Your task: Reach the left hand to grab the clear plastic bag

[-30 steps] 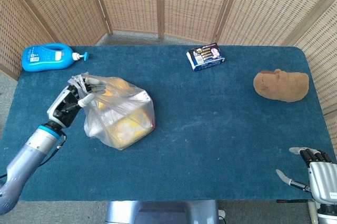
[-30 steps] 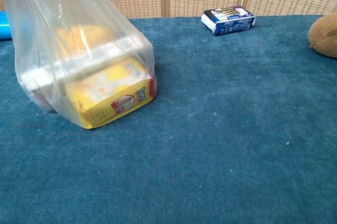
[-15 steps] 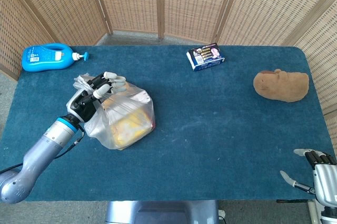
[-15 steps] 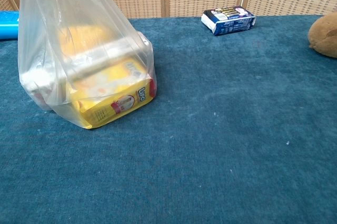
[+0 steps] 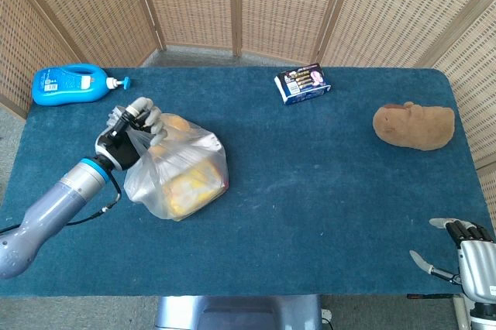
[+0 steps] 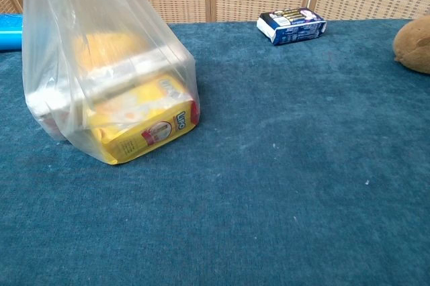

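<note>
The clear plastic bag [image 5: 180, 166] stands on the blue table's left half with a yellow packet inside; the chest view shows the clear plastic bag [image 6: 107, 78] tall and close at the left. My left hand [image 5: 128, 135] is at the bag's gathered top, its fingers curled around the bunched plastic. The chest view does not show this hand. My right hand [image 5: 465, 249] rests low at the table's near right corner, holding nothing, fingers apart.
A blue pump bottle [image 5: 71, 84] lies at the far left corner. A small blue box [image 5: 303, 84] sits at the far middle, and a brown plush toy [image 5: 415, 125] lies at the right. Wicker screens stand behind the table [image 5: 325, 190].
The left hand's fingers went from spread over the bag's top to curled around the gathered plastic. The bag's neck shifted slightly. The right hand stayed put.
</note>
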`<act>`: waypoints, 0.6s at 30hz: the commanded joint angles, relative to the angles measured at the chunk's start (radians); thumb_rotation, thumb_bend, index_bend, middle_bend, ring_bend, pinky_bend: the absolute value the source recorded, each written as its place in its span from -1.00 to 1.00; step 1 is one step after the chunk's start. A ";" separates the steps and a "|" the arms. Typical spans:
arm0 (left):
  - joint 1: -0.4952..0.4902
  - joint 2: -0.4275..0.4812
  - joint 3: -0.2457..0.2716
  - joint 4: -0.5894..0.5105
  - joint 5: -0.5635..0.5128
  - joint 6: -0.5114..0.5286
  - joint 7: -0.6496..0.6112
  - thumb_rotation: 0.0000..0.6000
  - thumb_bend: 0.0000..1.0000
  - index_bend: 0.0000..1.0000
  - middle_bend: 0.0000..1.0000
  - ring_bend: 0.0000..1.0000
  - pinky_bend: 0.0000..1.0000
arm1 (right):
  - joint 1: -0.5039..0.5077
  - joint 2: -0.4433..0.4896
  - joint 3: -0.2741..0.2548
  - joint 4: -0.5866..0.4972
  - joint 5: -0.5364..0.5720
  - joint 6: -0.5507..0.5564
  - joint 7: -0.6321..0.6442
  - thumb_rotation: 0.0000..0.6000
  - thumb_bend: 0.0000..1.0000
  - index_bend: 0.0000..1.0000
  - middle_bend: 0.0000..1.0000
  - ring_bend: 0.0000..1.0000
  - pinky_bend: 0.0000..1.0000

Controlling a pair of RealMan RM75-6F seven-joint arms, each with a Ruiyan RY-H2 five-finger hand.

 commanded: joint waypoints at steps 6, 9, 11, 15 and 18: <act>-0.037 0.023 -0.057 0.016 -0.115 -0.065 0.062 0.49 0.03 0.34 0.83 0.75 0.88 | -0.001 0.001 -0.002 -0.008 -0.004 0.001 -0.006 -0.08 -0.56 -0.32 -0.22 -0.29 -0.43; -0.037 0.019 -0.079 0.011 -0.132 -0.075 0.076 0.50 0.04 0.35 0.88 0.80 0.91 | -0.003 0.001 -0.002 -0.009 -0.004 0.003 -0.007 -0.08 -0.56 -0.32 -0.22 -0.29 -0.43; -0.031 0.014 -0.111 0.003 -0.139 -0.080 0.080 0.52 0.05 0.35 0.90 0.81 0.92 | -0.005 0.003 0.000 -0.009 -0.002 0.007 -0.005 -0.08 -0.56 -0.32 -0.22 -0.29 -0.44; -0.026 0.010 -0.147 0.003 -0.144 -0.091 0.096 0.52 0.04 0.35 0.90 0.81 0.92 | -0.008 0.004 0.000 -0.007 -0.001 0.010 -0.001 -0.09 -0.56 -0.32 -0.22 -0.29 -0.43; -0.026 0.014 -0.180 0.000 -0.158 -0.091 0.107 0.52 0.03 0.35 0.90 0.81 0.92 | -0.010 0.005 0.000 -0.006 0.001 0.011 0.003 -0.10 -0.56 -0.32 -0.22 -0.29 -0.43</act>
